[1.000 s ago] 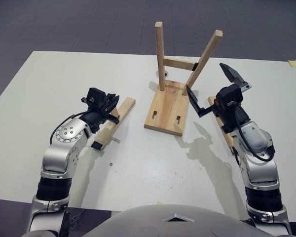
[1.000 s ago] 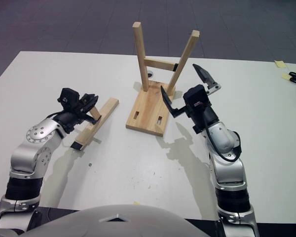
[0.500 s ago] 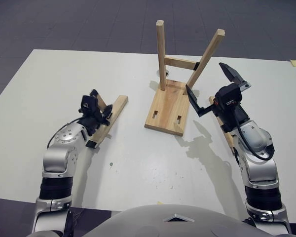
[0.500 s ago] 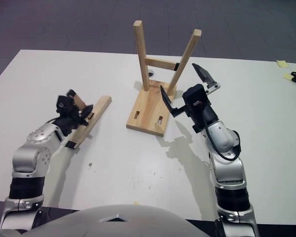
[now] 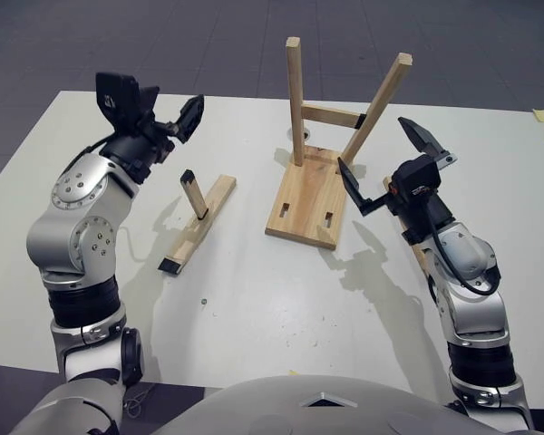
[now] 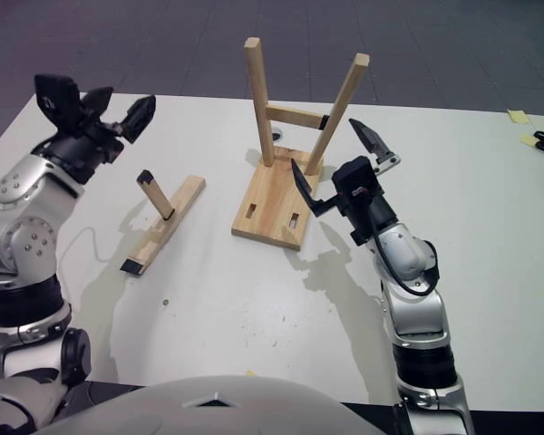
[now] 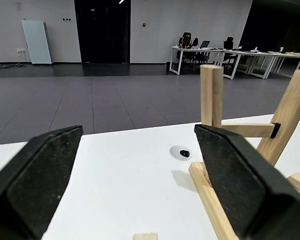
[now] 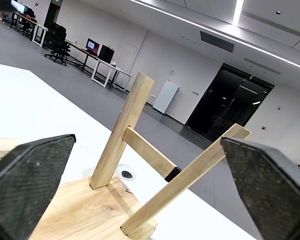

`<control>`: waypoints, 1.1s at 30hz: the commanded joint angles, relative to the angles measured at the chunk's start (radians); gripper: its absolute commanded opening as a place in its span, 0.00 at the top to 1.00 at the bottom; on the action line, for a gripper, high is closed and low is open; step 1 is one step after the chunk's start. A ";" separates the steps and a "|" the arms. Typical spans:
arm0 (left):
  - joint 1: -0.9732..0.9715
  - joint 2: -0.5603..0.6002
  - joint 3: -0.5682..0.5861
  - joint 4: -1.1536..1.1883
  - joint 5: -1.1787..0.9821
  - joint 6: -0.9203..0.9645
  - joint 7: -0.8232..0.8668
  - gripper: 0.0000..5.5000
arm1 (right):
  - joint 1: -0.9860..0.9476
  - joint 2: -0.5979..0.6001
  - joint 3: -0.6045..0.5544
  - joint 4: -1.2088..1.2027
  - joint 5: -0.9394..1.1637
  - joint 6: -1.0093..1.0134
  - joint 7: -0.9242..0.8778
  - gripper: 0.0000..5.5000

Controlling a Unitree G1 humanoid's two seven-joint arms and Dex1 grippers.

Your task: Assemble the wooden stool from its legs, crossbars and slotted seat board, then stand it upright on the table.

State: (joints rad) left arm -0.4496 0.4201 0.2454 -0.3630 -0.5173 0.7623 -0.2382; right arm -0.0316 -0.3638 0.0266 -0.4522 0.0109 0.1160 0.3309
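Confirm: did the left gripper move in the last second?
Yes. The left gripper rose off the loose leg, judged against the seat board. It is open.

Seat board (image 5: 308, 192) is pale bare wood, matt; worktop (image 5: 254, 308) is white and smooth; claw pads (image 7: 35, 170) are black, matt, finely rough.
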 commanded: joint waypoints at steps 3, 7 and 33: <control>0.000 0.003 -0.045 0.044 0.014 0.008 -0.028 0.02 | -0.007 0.006 0.006 0.001 -0.004 0.002 0.000 0.02; 0.197 -0.017 -0.200 0.245 0.130 -0.097 -0.101 0.02 | -0.003 0.012 0.016 -0.006 -0.005 0.008 -0.001 0.02; -0.101 0.015 -0.011 0.093 0.065 -0.108 -0.021 0.02 | 0.008 0.030 0.046 -0.014 -0.013 0.010 -0.007 0.02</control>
State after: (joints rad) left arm -0.5106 0.4148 0.2060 -0.2542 -0.4370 0.6248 -0.2736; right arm -0.0292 -0.3349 0.0708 -0.4544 0.0014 0.1188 0.3215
